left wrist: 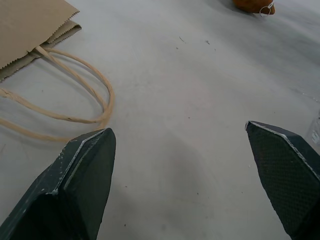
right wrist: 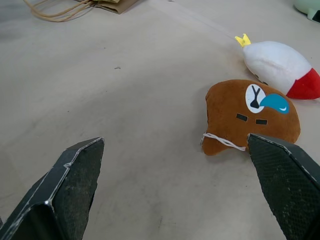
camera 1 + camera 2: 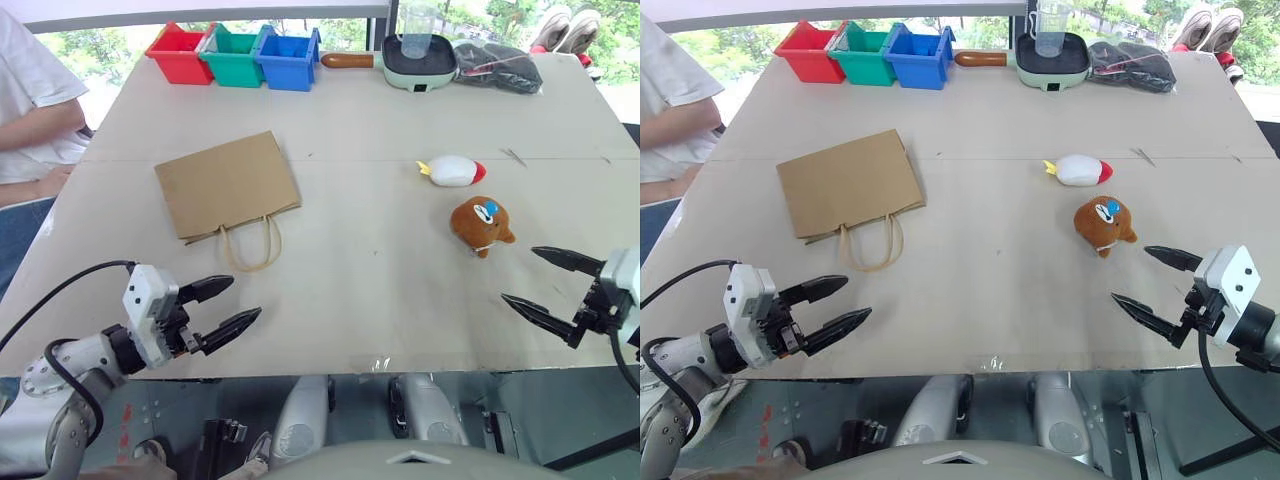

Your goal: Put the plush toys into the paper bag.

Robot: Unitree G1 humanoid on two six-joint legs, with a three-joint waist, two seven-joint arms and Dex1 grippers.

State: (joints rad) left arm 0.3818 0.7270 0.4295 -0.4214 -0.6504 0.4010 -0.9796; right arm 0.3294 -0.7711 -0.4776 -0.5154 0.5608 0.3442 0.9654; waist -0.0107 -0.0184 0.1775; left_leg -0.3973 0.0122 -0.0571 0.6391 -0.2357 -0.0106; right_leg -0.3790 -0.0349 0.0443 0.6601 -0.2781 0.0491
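We are looking down over the desk [image 3: 350,300] with both arms hovering at its near edge and nothing yet in hand. Our right gripper [image 3: 549,282] is standing wide, its two black fingers well apart and empty, near the desk's near right corner. Our left gripper [image 3: 222,307] is also spread wide and empty, toward the near left corner.

The relation that matters is lying on the right side. The brown plush toy [image 3: 481,224] is resting on the desk just beyond our right gripper, away from the near edge and slightly inward toward the desk's middle; in the right wrist view it is sitting ahead of the open fingers, face patch up. The white plush toy [image 3: 454,170] is lying a little farther toward the far edge, near the brown one but apart from it, with its long axis running roughly parallel to the near edge, yellow tail pointing inward and red tip toward the right edge.

The paper bag [image 3: 227,184] is lying flat on the left half of the desk, its cord handles [image 3: 250,244] and mouth facing the near edge, just beyond our left gripper.

So we are judging the right arm clearly nearer both toys, and the left nearer the bag's mouth.
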